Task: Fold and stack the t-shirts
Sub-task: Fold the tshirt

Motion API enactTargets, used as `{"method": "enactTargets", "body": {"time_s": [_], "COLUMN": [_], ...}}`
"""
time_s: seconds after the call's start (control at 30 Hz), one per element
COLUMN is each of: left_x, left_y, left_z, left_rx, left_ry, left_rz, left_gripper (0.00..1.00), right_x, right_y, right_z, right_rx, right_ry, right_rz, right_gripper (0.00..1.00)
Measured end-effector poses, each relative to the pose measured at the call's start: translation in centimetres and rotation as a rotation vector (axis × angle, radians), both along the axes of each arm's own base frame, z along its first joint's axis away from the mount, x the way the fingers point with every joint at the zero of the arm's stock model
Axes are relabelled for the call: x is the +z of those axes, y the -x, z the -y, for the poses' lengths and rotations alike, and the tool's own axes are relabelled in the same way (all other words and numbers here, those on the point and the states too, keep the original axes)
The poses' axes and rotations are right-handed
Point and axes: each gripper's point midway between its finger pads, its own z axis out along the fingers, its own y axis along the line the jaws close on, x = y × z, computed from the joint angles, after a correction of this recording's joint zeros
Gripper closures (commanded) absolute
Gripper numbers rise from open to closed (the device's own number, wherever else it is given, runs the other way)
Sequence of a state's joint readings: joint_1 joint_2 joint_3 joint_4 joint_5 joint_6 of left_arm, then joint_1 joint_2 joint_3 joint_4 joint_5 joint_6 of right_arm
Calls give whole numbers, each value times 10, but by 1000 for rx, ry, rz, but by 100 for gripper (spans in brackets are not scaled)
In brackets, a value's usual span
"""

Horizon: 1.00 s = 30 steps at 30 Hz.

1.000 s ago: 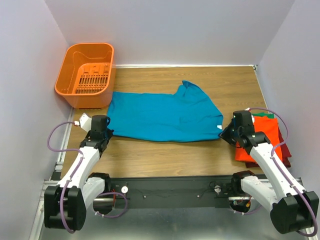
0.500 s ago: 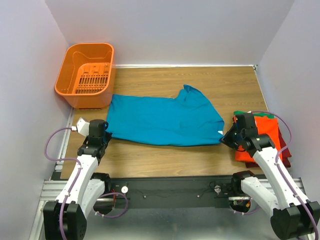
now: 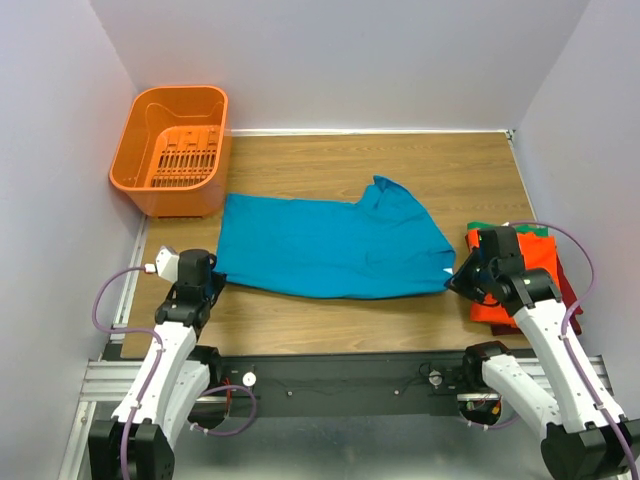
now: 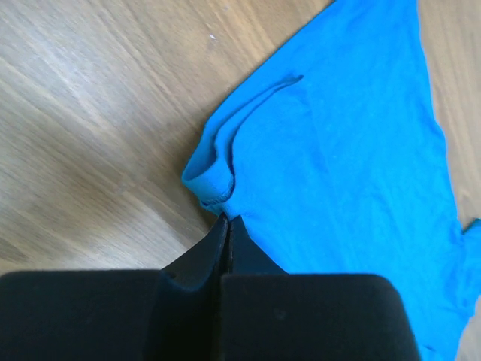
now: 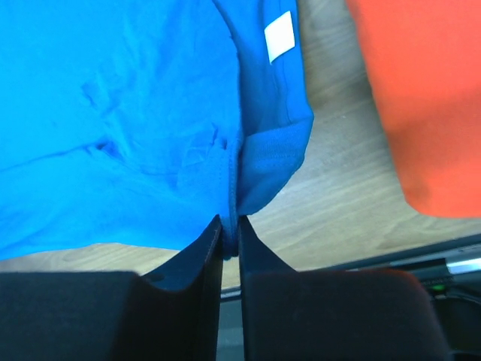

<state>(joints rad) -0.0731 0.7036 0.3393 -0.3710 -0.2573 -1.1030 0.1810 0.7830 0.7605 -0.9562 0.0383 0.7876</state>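
A teal-blue t-shirt (image 3: 330, 245) lies spread flat across the middle of the wooden table. My left gripper (image 3: 212, 283) is shut on its near left corner (image 4: 210, 180), low over the table. My right gripper (image 3: 455, 280) is shut on its near right edge (image 5: 240, 203), close to the white neck tag (image 5: 280, 36). Cloth shows between the right jaws. A folded stack lies at the right: an orange shirt (image 3: 535, 270) on top, a green edge (image 3: 485, 228) behind it and dark red (image 3: 570, 295) beneath. The orange shirt also shows in the right wrist view (image 5: 421, 98).
An orange slotted plastic basket (image 3: 170, 135) stands at the far left corner. Walls close in the left, back and right sides. The black rail (image 3: 350, 375) with the arm bases runs along the near edge. Bare wood (image 3: 330, 325) lies between shirt and rail.
Both grippers have drawn back toward the near edge, dragging the teal shirt with them, a little nearer and to the right. The stack has not moved.
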Motion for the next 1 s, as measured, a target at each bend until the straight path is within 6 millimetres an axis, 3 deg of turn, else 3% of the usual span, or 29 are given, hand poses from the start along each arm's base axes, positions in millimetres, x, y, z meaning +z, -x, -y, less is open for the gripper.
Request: {"method": "enactTargets", "body": {"time_s": [0.03,0.07,0.17,0.27,0.53,0.67,0.87,0.93,1.0], "left_x": [2,3,6,10,52,62,54,54,62], "left_y": [0,0,2,2,-11,-27,-61,-74,-99], "left_z": [1,2,6,8,7,7,14,18,26], "left_rx": [-2,-2,-12,-18,-44,-70,-111,-119,-132], "left_ry": [9,17,34,45,18,-20,-68,-99,-147], "left_rz": [8,14,21,31,115,121,47,23,10], "left_gripper": [86,75,63,54,53,53,54,54,55], "right_x": [-1,-2,-4,-4,6,3,-12,-6,4], "right_y": [2,4,8,8,-16,-41,-81,-102,-137], "right_z": [0,0,1,0,-17,-29,-37,-37,-37], "right_rx": [2,7,19,33,95,122,134,134,125], "right_ry": [3,4,10,16,-41,-82,-81,-61,-32], "right_rz": [-7,-15,-31,-42,2,26,30,65,137], "right_gripper": [68,40,9,4,0,0,0,0,0]}}
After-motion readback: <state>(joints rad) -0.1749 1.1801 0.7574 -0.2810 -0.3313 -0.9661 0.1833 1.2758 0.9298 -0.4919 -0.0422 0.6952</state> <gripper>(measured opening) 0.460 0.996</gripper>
